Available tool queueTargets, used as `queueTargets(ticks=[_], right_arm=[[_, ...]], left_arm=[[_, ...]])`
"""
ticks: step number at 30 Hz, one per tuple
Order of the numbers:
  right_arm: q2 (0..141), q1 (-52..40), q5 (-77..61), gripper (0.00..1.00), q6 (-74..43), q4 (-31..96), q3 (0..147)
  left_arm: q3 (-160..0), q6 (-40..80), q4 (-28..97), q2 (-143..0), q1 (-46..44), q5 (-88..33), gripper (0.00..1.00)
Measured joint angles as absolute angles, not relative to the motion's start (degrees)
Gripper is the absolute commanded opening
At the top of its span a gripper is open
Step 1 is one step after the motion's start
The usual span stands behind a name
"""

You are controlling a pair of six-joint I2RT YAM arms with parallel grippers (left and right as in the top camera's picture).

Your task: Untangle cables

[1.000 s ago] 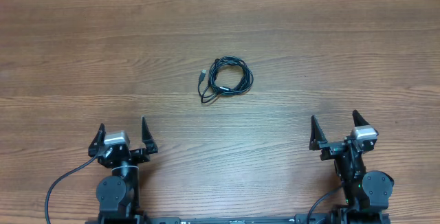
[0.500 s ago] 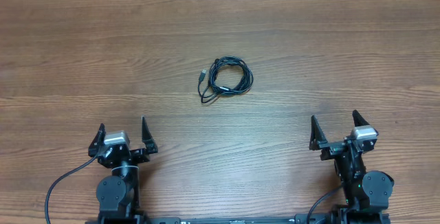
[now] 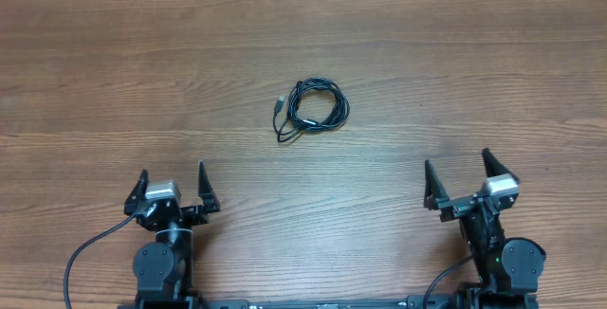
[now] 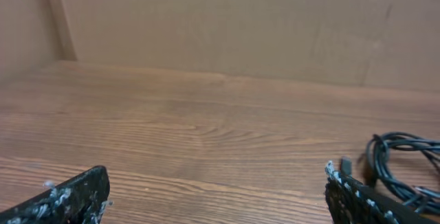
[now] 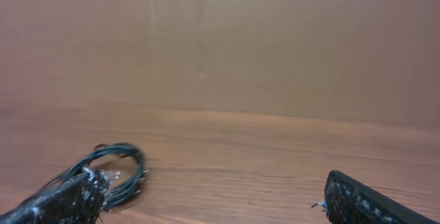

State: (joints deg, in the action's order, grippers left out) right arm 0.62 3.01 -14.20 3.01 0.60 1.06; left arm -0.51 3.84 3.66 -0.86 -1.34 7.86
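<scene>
To do it well, I think one claw should pin the coil while the other draws a plug end out slowly. The left claw (image 3: 172,172) and right claw (image 3: 456,161) stand wide open, holding nothing. The cables (image 3: 311,108) lie coiled mid-desk (image 3: 493,63), well ahead, between both.

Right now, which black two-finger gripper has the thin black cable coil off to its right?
The left gripper; for the right gripper, the thin black cable coil lies leftward.
</scene>
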Motion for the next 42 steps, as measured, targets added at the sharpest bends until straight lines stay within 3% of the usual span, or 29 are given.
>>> queueTargets(ticks=[5,9,16,23,30,35,42], right_arm=[[0.62,3.01,-17.87,1.00,3.05,-3.01,1.06],[0.64,3.01,-21.65,1.00,2.98,-4.97,1.32],[9.30,3.01,-24.91,1.00,2.96,3.09,11.44],[32.36,2.96,-27.57,1.00,2.98,17.45,41.17],[57.39,2.96,-33.71,1.00,3.03,35.07,67.92],[69.34,2.96,-41.19,1.00,2.15,40.36,72.20],[77.67,2.96,-43.03,0.95,0.05,44.84,72.18]], left_arm=[[-0.64,4.62,4.80,-0.86,-1.34,0.49,1.00],[-5.45,7.44,14.52,-2.44,-1.34,-3.05,1.00],[-23.99,8.01,19.51,-19.55,-1.34,-3.22,1.00],[-55.51,7.09,32.71,-48.07,-2.87,-2.57,1.00],[-94.15,4.71,50.89,-76.25,-12.67,-3.49,1.00],[-113.62,3.81,57.69,-89.60,-21.02,-5.82,1.00],[-116.33,8.69,55.59,-97.23,-26.35,-2.87,1.00]])
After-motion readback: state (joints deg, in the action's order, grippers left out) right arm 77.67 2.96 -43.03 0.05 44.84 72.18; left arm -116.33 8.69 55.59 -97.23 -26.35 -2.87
